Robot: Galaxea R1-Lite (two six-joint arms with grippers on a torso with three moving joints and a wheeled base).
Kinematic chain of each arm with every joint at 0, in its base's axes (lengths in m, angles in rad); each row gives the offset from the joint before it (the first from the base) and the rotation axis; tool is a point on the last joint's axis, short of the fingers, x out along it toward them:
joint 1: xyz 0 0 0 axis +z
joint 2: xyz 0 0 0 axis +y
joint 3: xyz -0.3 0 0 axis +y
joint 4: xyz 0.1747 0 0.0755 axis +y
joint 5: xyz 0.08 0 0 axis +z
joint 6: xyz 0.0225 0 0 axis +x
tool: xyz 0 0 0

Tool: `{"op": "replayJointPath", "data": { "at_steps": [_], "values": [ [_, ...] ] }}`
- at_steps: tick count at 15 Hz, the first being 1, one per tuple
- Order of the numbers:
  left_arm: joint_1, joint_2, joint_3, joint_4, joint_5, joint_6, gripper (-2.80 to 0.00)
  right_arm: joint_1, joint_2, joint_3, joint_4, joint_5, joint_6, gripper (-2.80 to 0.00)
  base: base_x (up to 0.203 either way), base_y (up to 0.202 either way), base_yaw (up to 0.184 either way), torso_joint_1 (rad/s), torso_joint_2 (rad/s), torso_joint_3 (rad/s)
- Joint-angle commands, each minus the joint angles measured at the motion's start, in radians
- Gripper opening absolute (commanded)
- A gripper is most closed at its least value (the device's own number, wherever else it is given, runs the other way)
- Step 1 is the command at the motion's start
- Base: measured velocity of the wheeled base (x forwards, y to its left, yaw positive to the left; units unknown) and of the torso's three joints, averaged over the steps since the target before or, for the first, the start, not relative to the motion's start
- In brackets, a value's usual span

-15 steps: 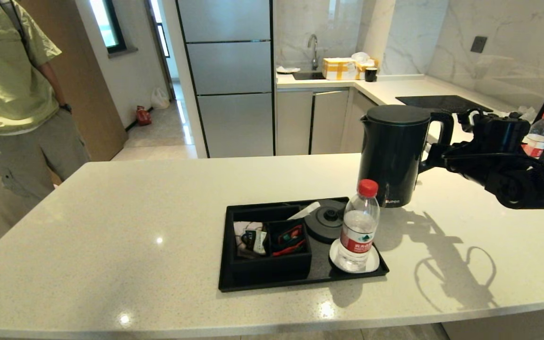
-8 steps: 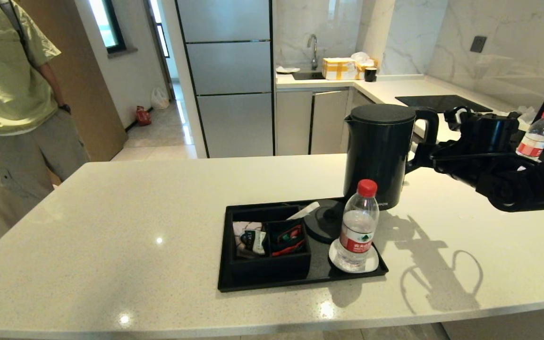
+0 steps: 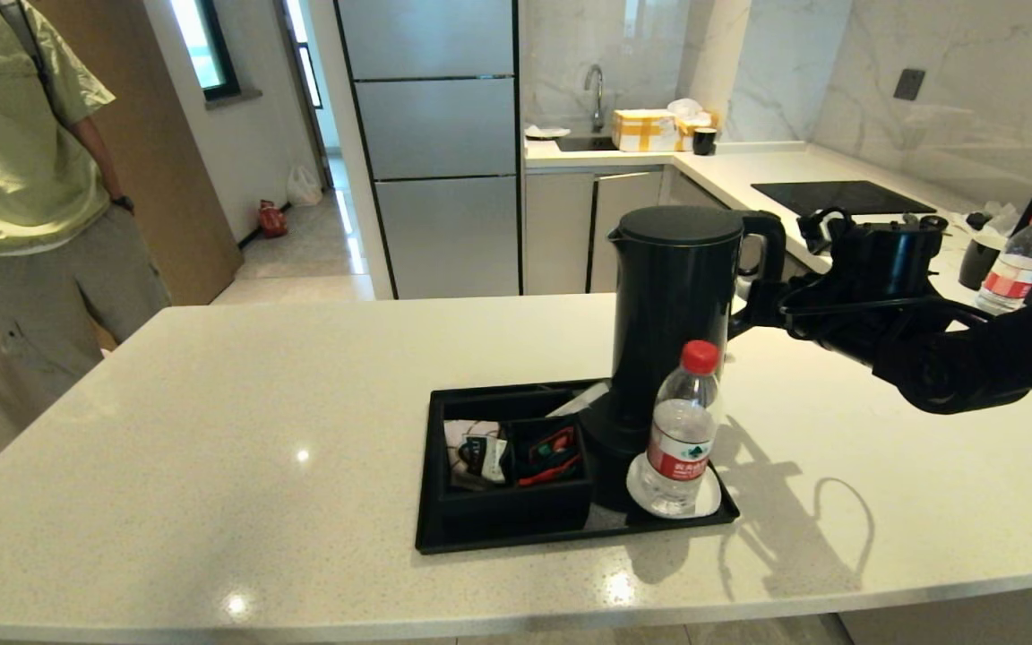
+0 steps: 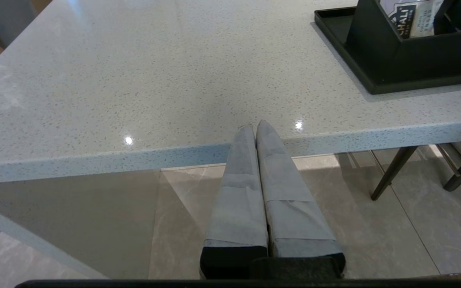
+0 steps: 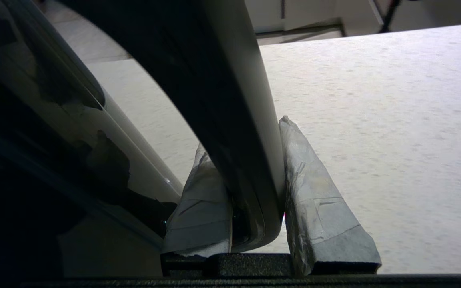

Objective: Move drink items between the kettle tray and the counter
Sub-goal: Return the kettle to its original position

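The right wrist view shows the right gripper (image 5: 250,156) clamping the kettle (image 3: 673,313) handle; kettle at its nine o'clock overhead.

text: "chali" | on: white packet (image 4: 410,16) in tray compartment

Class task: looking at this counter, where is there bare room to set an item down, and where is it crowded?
Bare counter runs wide from the tray's left rim to the counter's far-left edge, and along the front edge. Right of the tray is also bare, under the right pincer's arm. The tray is crowded: kettle, water bottle, filled compartments.
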Motion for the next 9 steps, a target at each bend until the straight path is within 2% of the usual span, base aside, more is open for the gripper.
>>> {"op": "replayJointPath", "data": {
  "at_steps": [1,9],
  "values": [
    [0.000,0.000,0.000,0.001,-0.001,0.001,-2.80,0.003,-0.005,0.006,-0.004,0.001,0.005,-2.80,0.000,0.000,0.000,0.000,0.00,0.000],
    [0.000,0.000,0.000,0.001,-0.001,0.001,-2.80,0.080,-0.020,0.075,-0.009,0.013,0.021,-2.80,0.000,0.000,0.000,0.000,0.00,0.000]
  ]
}}
